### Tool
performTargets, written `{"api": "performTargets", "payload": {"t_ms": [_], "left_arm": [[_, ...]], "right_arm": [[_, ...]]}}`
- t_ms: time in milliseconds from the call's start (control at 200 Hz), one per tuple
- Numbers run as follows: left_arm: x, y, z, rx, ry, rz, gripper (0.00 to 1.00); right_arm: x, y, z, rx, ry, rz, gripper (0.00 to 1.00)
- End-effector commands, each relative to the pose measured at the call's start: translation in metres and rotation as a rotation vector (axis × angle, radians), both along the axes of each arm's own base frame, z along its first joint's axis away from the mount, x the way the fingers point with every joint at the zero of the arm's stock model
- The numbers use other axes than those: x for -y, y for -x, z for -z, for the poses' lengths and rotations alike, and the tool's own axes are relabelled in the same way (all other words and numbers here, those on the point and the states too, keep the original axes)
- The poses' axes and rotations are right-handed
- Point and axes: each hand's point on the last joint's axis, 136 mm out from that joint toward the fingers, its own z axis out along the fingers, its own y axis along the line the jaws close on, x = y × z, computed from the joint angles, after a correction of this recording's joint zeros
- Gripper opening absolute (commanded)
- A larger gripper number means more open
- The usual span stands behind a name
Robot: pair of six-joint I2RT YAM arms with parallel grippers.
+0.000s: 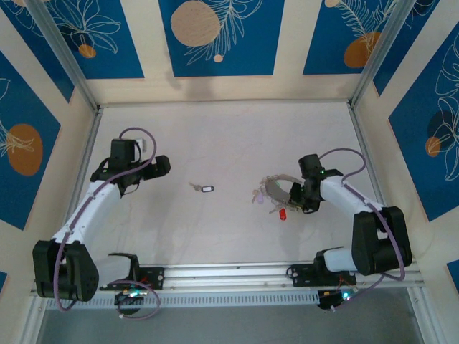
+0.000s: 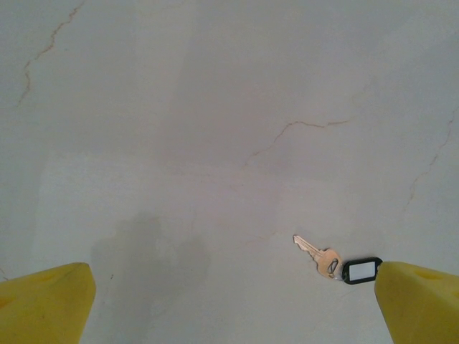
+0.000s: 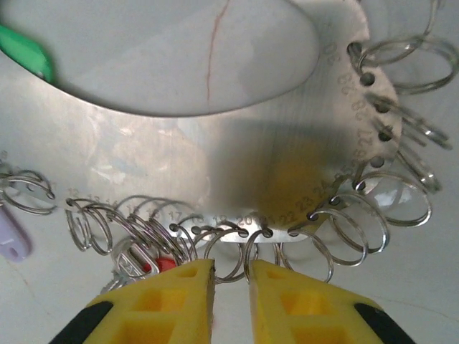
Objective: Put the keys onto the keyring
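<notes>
I work on a pale, marbled surface, off-white with thin brownish veins wandering across it. Cream walls close me in on three sides. The back wall carries deep blue panels drawn with white leaf outlines and a peach disc. The left wall and right wall have the same blue panels with orange discs. Bare aluminium posts slant up at the far corners. An aluminium rail edges my near side, with a slotted grey strip just below it. The light is soft and even, and the shadows are faint.
</notes>
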Motion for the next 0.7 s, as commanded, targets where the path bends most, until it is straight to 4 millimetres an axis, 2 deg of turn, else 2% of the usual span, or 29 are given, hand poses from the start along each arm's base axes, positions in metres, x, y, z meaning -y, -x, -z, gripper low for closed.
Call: {"api": "performTargets", "payload": {"t_ms": [0,115,335,425,695], "left_arm": [[0.008,0.001,-0.003,-0.015,0.014,0.024,1.00],[0.009,0.002,-0.001,-0.022,0.009,0.034,1.00],[0.014,0.002,0.002,-0.037,0.013,0.054,1.00],[0.016,0.002,0.003,-0.046,0.019,0.062,1.00],[0.019,0.002,0.005,-0.057,0.026,0.076,1.00]], "right_arm": [[0.003,0.007,0.007,-0.057,0.039,0.025,0.21],[0.007,0.010,0.012,-0.084,0.072,0.046,0.15],[0.014,0.009,0.007,-0.062,0.104,0.073,0.14],[0.011,0.007,0.006,-0.045,0.077,0.065,0.10],[-0.026,-0.006,-0.002,0.048,-0.069,-0.025,0.07]]}}
